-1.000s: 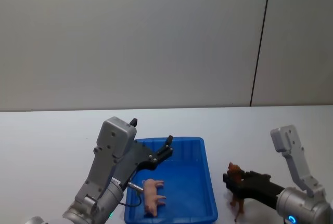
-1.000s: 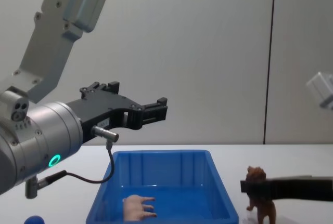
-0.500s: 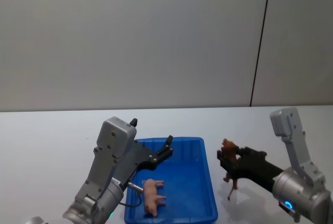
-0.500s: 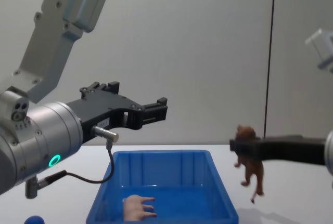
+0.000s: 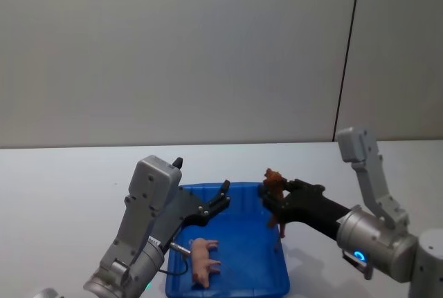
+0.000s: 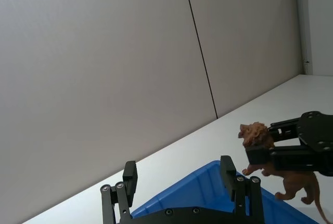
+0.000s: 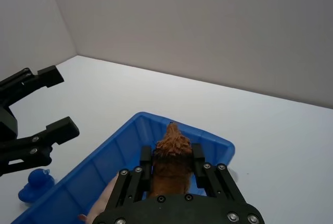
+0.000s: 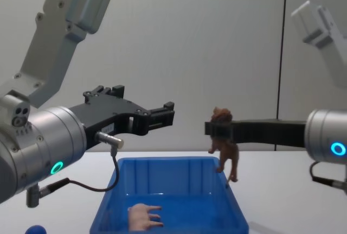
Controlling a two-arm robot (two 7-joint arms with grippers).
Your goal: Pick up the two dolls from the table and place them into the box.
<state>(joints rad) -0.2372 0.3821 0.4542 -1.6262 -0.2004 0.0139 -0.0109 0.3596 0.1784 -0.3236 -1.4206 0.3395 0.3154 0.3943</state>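
My right gripper (image 5: 270, 200) is shut on the reddish-brown lion doll (image 5: 274, 186) and holds it in the air over the right rim of the blue box (image 5: 243, 187). In the chest view the lion (image 8: 224, 146) hangs upright above the box's (image 8: 168, 172) far right corner. The pink pig doll (image 5: 203, 261) lies on its side on the box floor, near the front left. Above the left half of the box my left gripper (image 5: 220, 200) hovers open, nothing between its fingers. The right wrist view looks down on the lion (image 7: 170, 159) over the box (image 7: 99, 172).
The box stands on the white table (image 5: 69, 194). A small blue toy (image 7: 36, 185) lies on the table left of the box, low in the chest view (image 8: 35, 229). Bare tabletop spreads to the right of the box and behind it, up to a grey wall.
My right gripper has lifted the lion off the table right of the box and carried it left, over the box's right rim. The left arm and the pig have not moved.
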